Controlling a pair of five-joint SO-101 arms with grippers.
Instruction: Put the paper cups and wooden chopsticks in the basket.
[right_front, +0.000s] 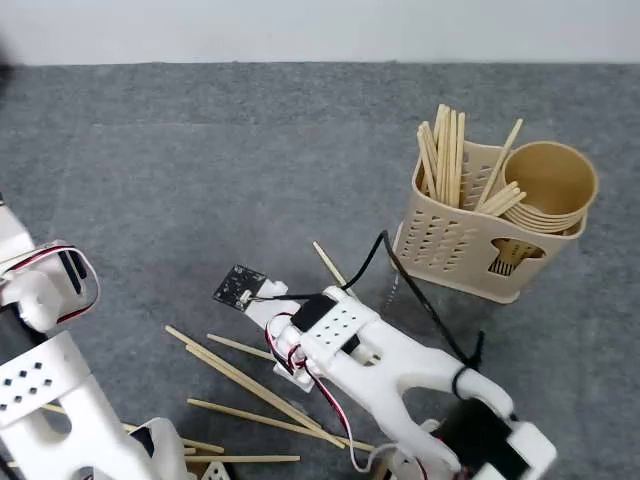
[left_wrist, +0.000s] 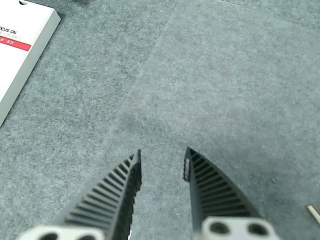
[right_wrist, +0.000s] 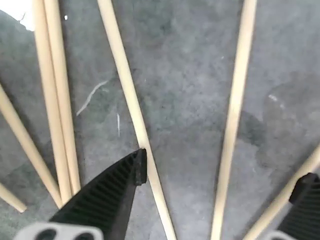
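Observation:
Several loose wooden chopsticks (right_front: 250, 385) lie fanned on the grey mat at the front. My right arm (right_front: 350, 345) leans down over them. In the right wrist view the right gripper (right_wrist: 220, 182) is open just above the mat. One chopstick (right_wrist: 232, 125) lies between its fingers and another chopstick (right_wrist: 127, 90) touches one fingertip (right_wrist: 136, 167). The beige basket (right_front: 450, 250) at the back right holds upright chopsticks (right_front: 445, 150) and stacked paper cups (right_front: 550, 185). My left gripper (left_wrist: 161, 162) is open over bare mat with nothing in it.
A single chopstick (right_front: 328, 262) lies near the basket's front corner. A black cable (right_front: 420, 295) runs from the right arm past the basket. My left arm (right_front: 40, 380) stands at the front left. A white box (left_wrist: 20, 45) lies on the mat beyond the left gripper.

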